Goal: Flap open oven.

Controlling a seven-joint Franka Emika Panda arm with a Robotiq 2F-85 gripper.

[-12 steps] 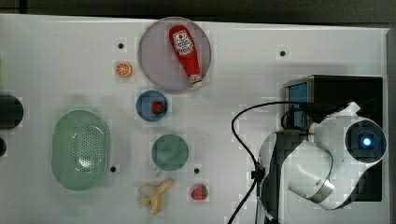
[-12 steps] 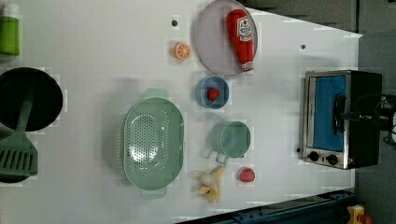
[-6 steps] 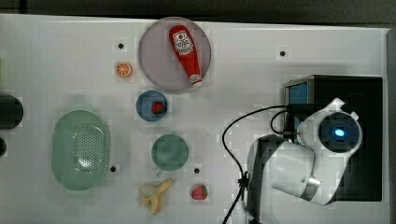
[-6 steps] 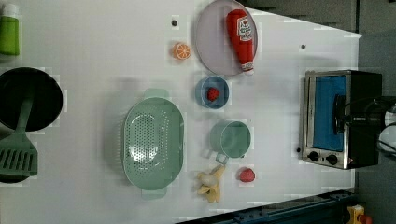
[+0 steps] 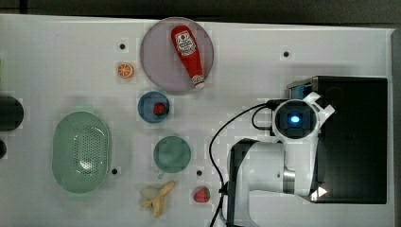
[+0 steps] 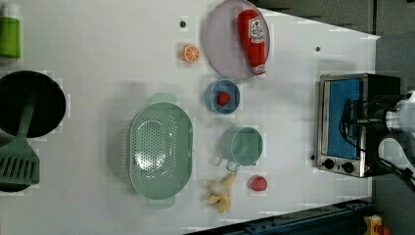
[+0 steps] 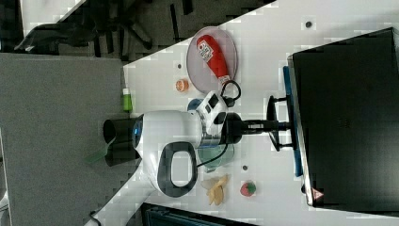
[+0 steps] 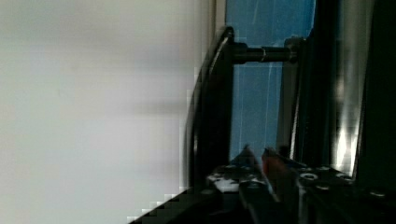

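Well, at the top view's left we see a green colander (image 5: 81, 158), then an orange slice (image 5: 125, 70), a ketchup bottle (image 5: 188, 53) on a plate (image 5: 158, 66), a cup (image 5: 171, 153) and a strawberry (image 5: 202, 194). Farther right our arm (image 5: 269, 165) reaches to the oven (image 6: 350, 122), which sits at the left view's right edge with its door shut. Our gripper (image 7: 281, 126) meets the bar handle (image 8: 212, 102); its fingers are closed.
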